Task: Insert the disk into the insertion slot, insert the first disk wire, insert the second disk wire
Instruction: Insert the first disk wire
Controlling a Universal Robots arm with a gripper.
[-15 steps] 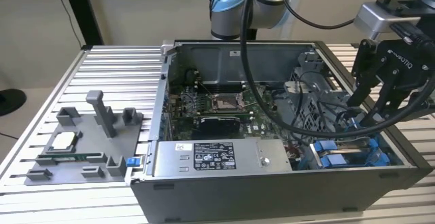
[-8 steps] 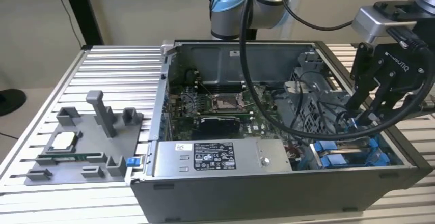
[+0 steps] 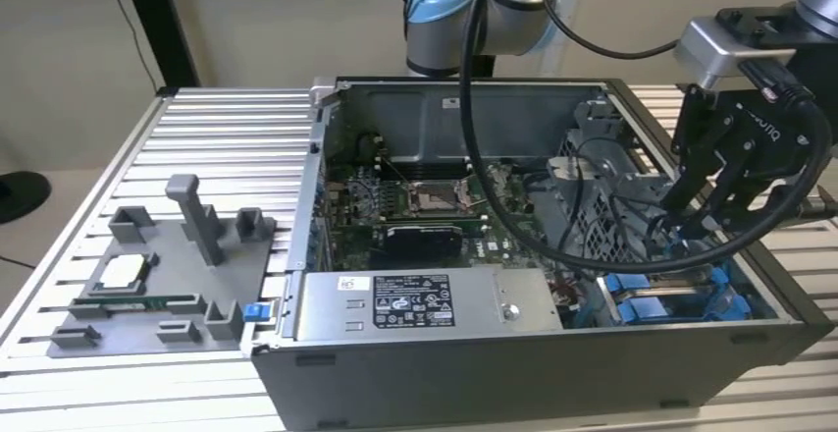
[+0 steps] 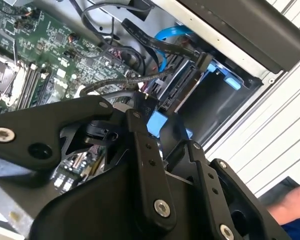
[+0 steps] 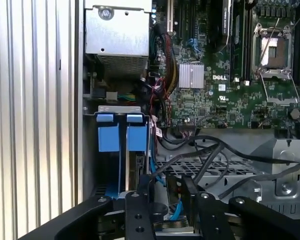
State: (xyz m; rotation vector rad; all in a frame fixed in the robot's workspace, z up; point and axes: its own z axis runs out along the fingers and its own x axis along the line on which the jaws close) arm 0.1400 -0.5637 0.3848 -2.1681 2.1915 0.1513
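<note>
My gripper (image 3: pixel 692 211) hangs low over the drive cage at the exterior view's right end of the open computer case. The insertion slot (image 3: pixel 654 299) lies just under it, marked by blue rails and tabs (image 5: pixel 136 135). In the second wrist view the disk (image 4: pixel 180 87) sits edge-on inside that bay. A black wire's connector (image 4: pixel 202 60) rests against the disk's end, and a blue wire (image 4: pixel 166 36) curves above it. Another black connector (image 4: pixel 146 100) on a dark wire lies right at the tip of my gripper (image 4: pixel 162 130). In the first wrist view my gripper (image 5: pixel 165 192) stands over the cage's wire tangle.
The motherboard (image 3: pixel 419 206) fills the case floor, with a silver power-supply box (image 3: pixel 406 304) along its near wall. A thick black robot cable (image 3: pixel 524 226) droops across the case. A grey parts fixture (image 3: pixel 171 265) stands on the slatted table (image 3: pixel 223 137). A person's hand (image 4: pixel 292 202) is beside the case.
</note>
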